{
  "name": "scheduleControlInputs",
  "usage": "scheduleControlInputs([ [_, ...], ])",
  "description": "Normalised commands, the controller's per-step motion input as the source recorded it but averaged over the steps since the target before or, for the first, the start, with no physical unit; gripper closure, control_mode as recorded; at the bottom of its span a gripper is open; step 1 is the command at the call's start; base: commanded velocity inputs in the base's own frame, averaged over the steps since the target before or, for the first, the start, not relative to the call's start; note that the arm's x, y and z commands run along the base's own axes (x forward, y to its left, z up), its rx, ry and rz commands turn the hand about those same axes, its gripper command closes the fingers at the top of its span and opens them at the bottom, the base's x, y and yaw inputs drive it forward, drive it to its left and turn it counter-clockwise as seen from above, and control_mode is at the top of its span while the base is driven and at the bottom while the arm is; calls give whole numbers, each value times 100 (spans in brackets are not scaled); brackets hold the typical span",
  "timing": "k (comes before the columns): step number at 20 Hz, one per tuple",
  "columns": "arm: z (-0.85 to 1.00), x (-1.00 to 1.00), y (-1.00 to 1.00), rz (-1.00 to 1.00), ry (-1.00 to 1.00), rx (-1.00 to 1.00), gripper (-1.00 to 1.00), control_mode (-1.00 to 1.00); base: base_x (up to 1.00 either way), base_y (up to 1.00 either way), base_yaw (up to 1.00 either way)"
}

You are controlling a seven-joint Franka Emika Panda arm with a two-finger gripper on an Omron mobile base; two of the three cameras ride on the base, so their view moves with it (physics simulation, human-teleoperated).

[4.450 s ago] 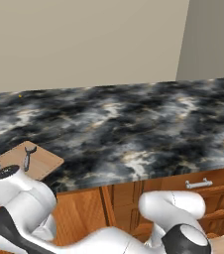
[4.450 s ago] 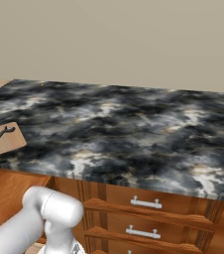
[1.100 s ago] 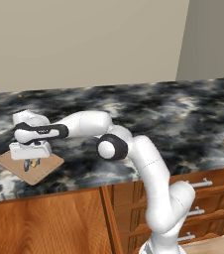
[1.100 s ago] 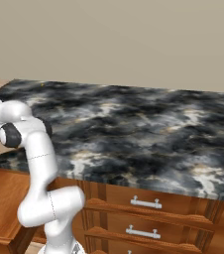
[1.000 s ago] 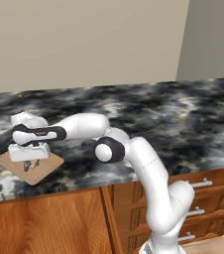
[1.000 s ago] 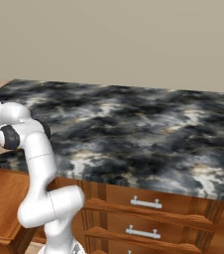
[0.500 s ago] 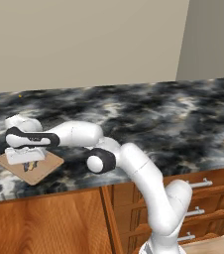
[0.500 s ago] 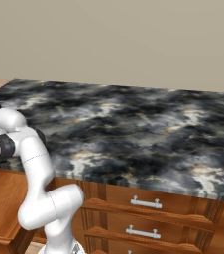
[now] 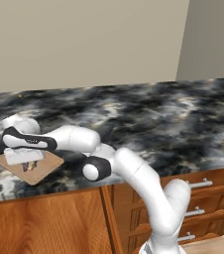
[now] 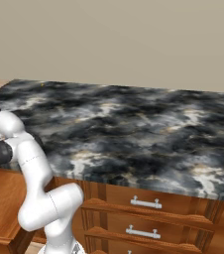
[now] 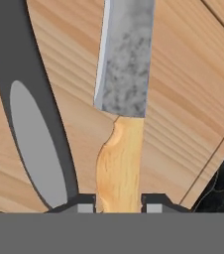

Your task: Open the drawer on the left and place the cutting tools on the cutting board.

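In the hand view the knife (image 11: 120,163), light wooden handle and grey blade, lies flat on the cutting board (image 11: 183,99). My gripper (image 11: 119,207) is shut on the handle, one fingertip close against each side. The dark-grey peeler (image 11: 34,149) lies on the board just beside the knife. From the left base view the board (image 9: 44,171) rests at the counter's left front edge, and my gripper (image 9: 27,163) is low over it. A reddish-brown wood surface that looks like the pulled-out drawer (image 10: 0,208) juts out under the counter.
The dark marbled counter (image 9: 158,119) runs far to the right, with a beige wall behind it. Narrow stacked drawers with silver handles (image 9: 198,184) (image 10: 144,202) sit below on the right. My arm's elbow (image 9: 96,168) hangs over the counter's front edge.
Over the last second the hand has slid a little left and lower over the board, and the elbow has swung forward. Earlier the arm was folded low and the peeler lay alone on the board.
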Motion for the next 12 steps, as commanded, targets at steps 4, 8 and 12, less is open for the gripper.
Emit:
scheduleControlInputs([
  [4,5,-5,0,0,0,0,-100,-100,0,0,0],
  [8,32,-18,0,0,-4,1,-100,-100,0,0,0],
  [12,88,-38,-10,2,-13,7,-100,-100,0,0,0],
])
